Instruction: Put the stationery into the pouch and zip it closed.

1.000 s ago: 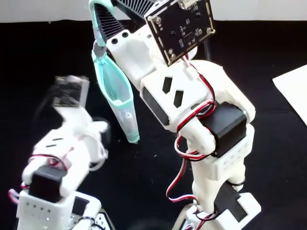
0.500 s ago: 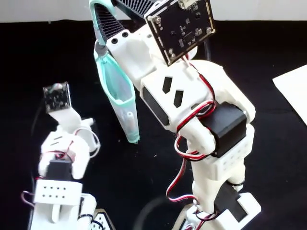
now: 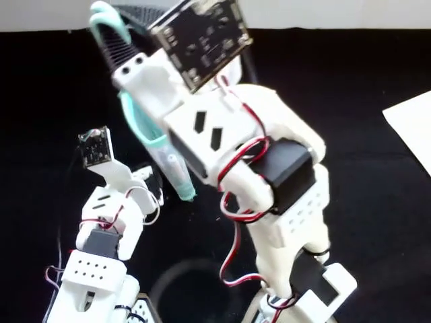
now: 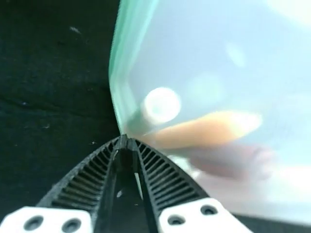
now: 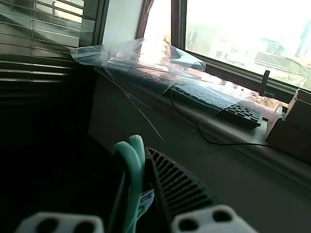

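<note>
the right gripper [image 3: 116,40] is raised above the black table [image 3: 350,87], clamped on the teal top of the pouch [image 3: 165,165]. the pouch hangs down, translucent with teal trim. the left gripper [image 4: 124,145], fingers pressed together, touches its lower edge. inside lie a white-capped pen [image 4: 158,104] and an orange piece [image 4: 209,128].

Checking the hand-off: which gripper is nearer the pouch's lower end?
Left. The left gripper is shut with its tips at the pouch's lower end; the right gripper holds the loop at its top.
</note>
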